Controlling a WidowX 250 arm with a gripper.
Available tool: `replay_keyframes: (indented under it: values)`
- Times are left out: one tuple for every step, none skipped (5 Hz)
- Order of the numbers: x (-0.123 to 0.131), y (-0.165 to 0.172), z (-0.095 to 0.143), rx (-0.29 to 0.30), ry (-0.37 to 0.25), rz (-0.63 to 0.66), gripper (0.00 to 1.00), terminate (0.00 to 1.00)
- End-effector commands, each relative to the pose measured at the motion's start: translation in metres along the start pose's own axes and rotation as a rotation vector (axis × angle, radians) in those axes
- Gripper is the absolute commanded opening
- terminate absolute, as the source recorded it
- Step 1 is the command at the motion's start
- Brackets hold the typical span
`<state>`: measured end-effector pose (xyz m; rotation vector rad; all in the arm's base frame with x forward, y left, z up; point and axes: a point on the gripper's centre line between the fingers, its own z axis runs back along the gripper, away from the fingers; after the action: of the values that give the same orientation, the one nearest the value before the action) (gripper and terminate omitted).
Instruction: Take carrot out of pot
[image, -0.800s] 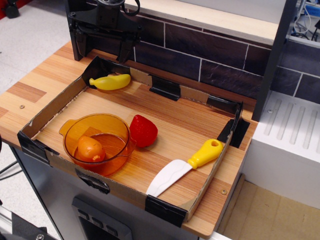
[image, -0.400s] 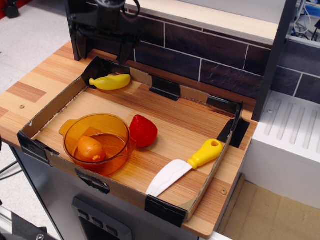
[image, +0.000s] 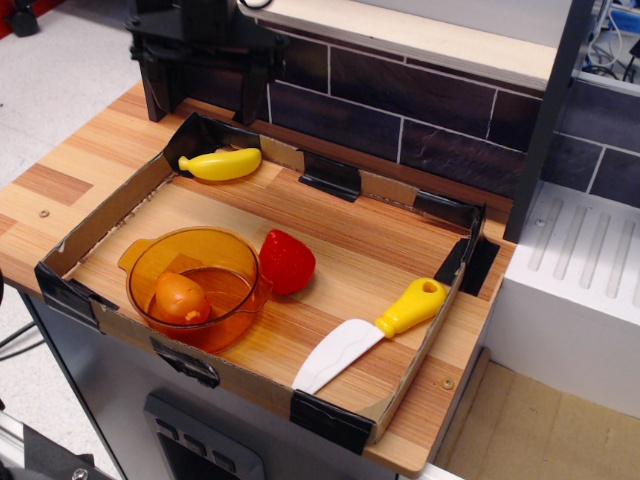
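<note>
The carrot (image: 181, 297) is a small glossy orange egg shape lying inside the pot (image: 220, 250), on its front left part. The pot is round, translucent amber, and stands in the front left corner of the cardboard tray (image: 110, 208). My gripper (image: 205, 92) is black and hangs at the top left, above the tray's back left corner, far behind the pot. Its two fingers (image: 157, 90) stand wide apart with nothing between them.
A red strawberry-like toy (image: 287, 262) touches the pot's right side. A yellow banana toy (image: 222, 164) lies in the back left corner. A toy knife (image: 372, 330) with a yellow handle lies at the front right. A dark tiled wall (image: 420, 100) runs behind.
My gripper has shifted slightly up and to the left at the top of the view. The carrot, pot and other toys have not moved.
</note>
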<state>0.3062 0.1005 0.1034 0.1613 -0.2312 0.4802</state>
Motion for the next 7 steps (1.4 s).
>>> replay_keyframes:
  values:
    - [-0.036, 0.005, 0.027, -0.004, 0.036, 0.187, 1.0, 0.0]
    - [-0.059, 0.002, 0.02, -0.026, 0.084, 0.226, 1.0, 0.0]
    - [-0.077, -0.003, 0.012, -0.062, 0.113, 0.28, 1.0, 0.0]
    - [-0.091, -0.011, 0.0, -0.071, 0.132, 0.261, 1.0, 0.0]
    - [-0.101, -0.016, -0.01, -0.075, 0.134, 0.266, 1.0, 0.0]
    - [-0.11, -0.016, -0.015, -0.072, 0.123, 0.273, 1.0, 0.0]
    - [-0.116, -0.014, -0.022, -0.048, 0.107, 0.284, 1.0, 0.0]
